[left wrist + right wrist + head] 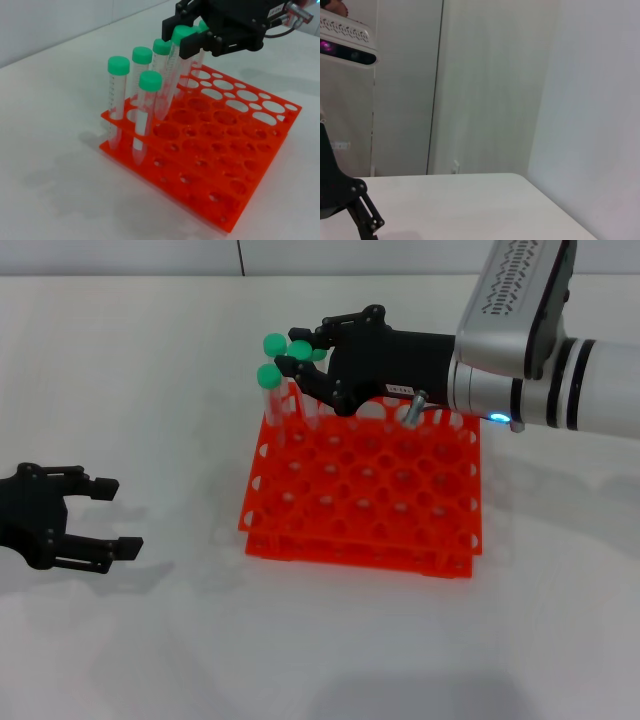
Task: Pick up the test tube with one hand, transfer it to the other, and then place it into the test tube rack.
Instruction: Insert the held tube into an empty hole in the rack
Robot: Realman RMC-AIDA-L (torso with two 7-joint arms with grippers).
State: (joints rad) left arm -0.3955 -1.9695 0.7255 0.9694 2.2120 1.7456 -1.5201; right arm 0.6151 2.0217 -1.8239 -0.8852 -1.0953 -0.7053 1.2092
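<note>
Centrally, the orange test tube rack (pixel 365 490) stands on the white surface (pixel 150 370), two tiers with a grid of round holes. Right gripper (pixel 290 358): reaches in from the robot's right over the rack's far left corner, its jaws closed around the green cap of the test tube (pixel 170 75), which hangs tilted with its lower end entering a hole in the rack's second row from the back. The left wrist view shows the same grasp, the black fingers (pixel 192 45) pinching the cap from both sides. Other green-capped tubes (pixel 125 100) already stand in neighbouring holes at that corner, close beside the held one; their exact number cannot be told. Left gripper (pixel 105 518): low over the surface on the robot's left, well apart from the rack, its jaws spread wide with nothing between them. The right wrist view shows mostly a wall and a bare stretch of surface.
</note>
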